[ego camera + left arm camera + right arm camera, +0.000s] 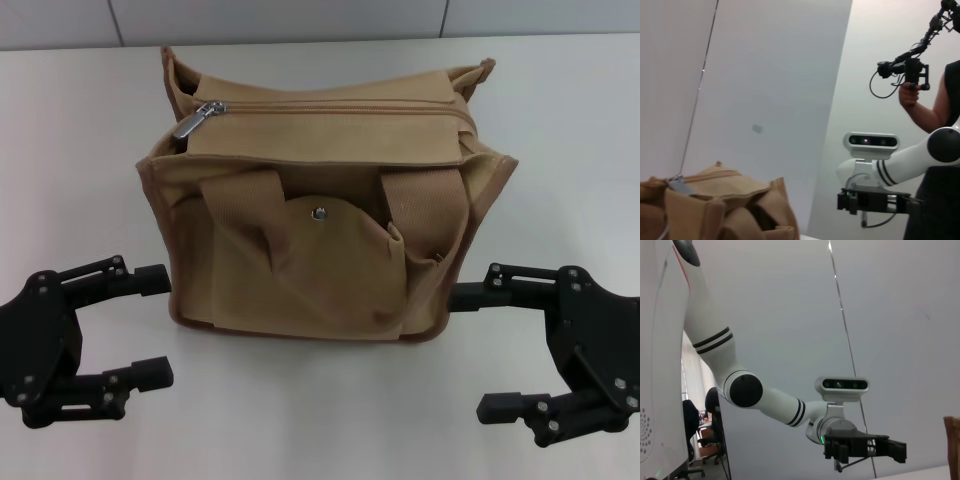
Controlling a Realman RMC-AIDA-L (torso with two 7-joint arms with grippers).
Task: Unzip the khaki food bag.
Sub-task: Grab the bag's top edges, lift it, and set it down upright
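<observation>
On white tabletop (80, 150), zipped khaki food bag (320, 240) sits between left gripper (150, 325) and right gripper (490, 340); both jaws apart, empty.

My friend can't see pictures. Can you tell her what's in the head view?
A tan bag sits on a white table, its top zipper closed with the silver pull at the left end. The left pincer and right pincer are open, low at each side, not gripping it.

white table (80, 180) takes up pretty much everything, pale wall (300, 20) along the far edge. over on the right of the left wrist view a person (940, 110) in a dark top is holding up a black camera rig (907, 67).
</observation>
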